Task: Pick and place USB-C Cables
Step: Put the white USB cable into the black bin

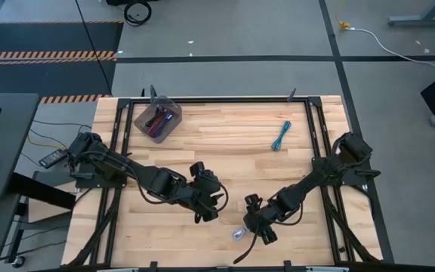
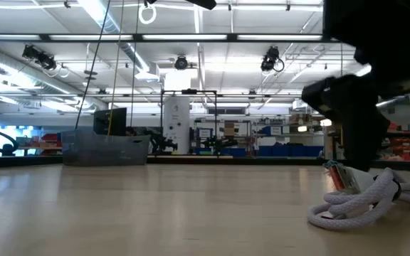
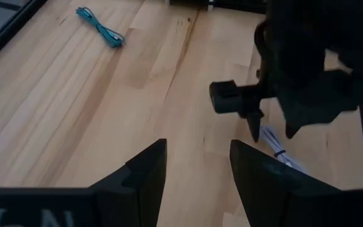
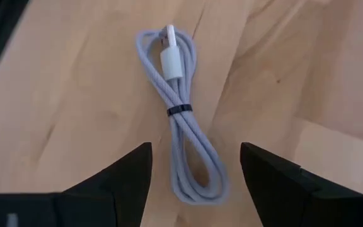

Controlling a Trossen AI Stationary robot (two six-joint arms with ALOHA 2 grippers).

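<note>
The pale wooden worktop [image 1: 225,151] is carrying everything here, its planks smooth and lightly grained, with a clear grey bin [image 1: 157,121] sitting near its far left corner and already holding dark and magenta cable bundles. The left arm is waiting toward the near edge of the worktop, its left end effector [image 3: 197,167] spread open and holding nothing. The right end effector [image 4: 194,170] is hovering directly over the white-silver cable [image 4: 180,113], which is lying flat near the worktop's near edge, well apart from the bin; its fingers are standing wide open on either side of the bundle and gripping nothing. The bundle is a braided, slightly glossy loop cinched at its waist by a thin black tie, with a white plug at one end. A good grasp would probably be straddling that tied waist, descending squarely until the fingertips are almost brushing the wood. The teal cable [image 1: 281,136] is lying toward the worktop's far right, a thin folded strand.
</note>
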